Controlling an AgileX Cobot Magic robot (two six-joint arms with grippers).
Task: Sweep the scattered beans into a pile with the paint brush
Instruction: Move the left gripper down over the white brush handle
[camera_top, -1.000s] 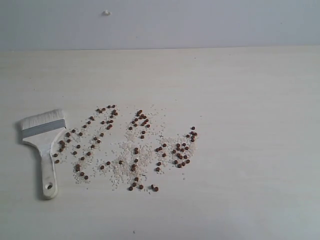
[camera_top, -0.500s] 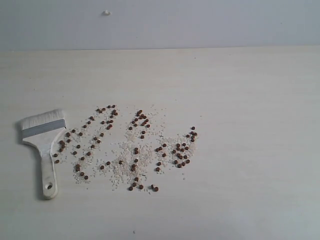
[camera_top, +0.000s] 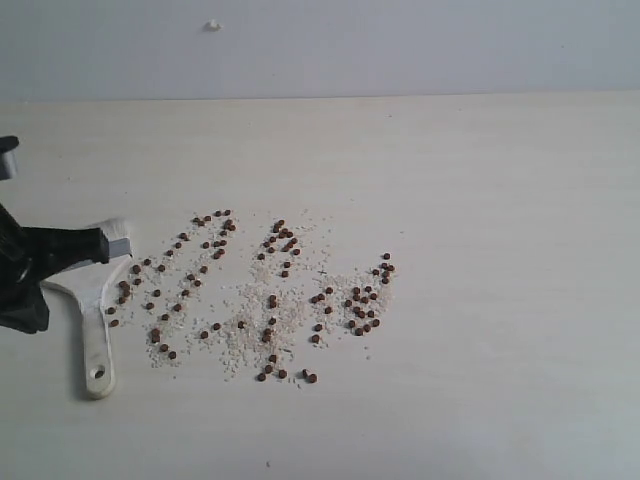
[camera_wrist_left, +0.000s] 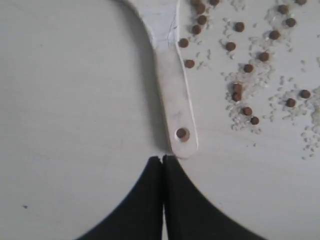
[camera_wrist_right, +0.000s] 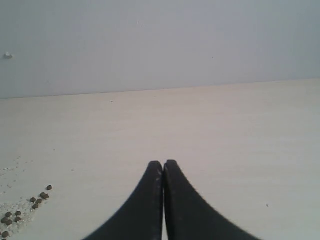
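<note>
The paint brush (camera_top: 97, 335) lies flat at the table's left, handle toward the front edge; its head is mostly hidden by my black left arm (camera_top: 28, 275). The wrist view shows my left gripper (camera_wrist_left: 162, 159) shut and empty above the table, its tips just short of the holed end of the paint brush (camera_wrist_left: 170, 90). Beans (camera_top: 270, 295) lie scattered with white grains in a wide patch right of the brush, not heaped in a pile. Some beans (camera_wrist_left: 247, 67) lie beside the handle. My right gripper (camera_wrist_right: 163, 162) is shut and empty over bare table, with a few beans (camera_wrist_right: 17, 215) far off to one side.
The pale wooden table (camera_top: 500, 250) runs back to a grey wall. A small white knob (camera_top: 213, 25) sits on that wall. The right arm is out of the exterior view.
My left arm has come into the exterior view from the left edge and now covers most of the brush head. The brush and beans have not moved.
</note>
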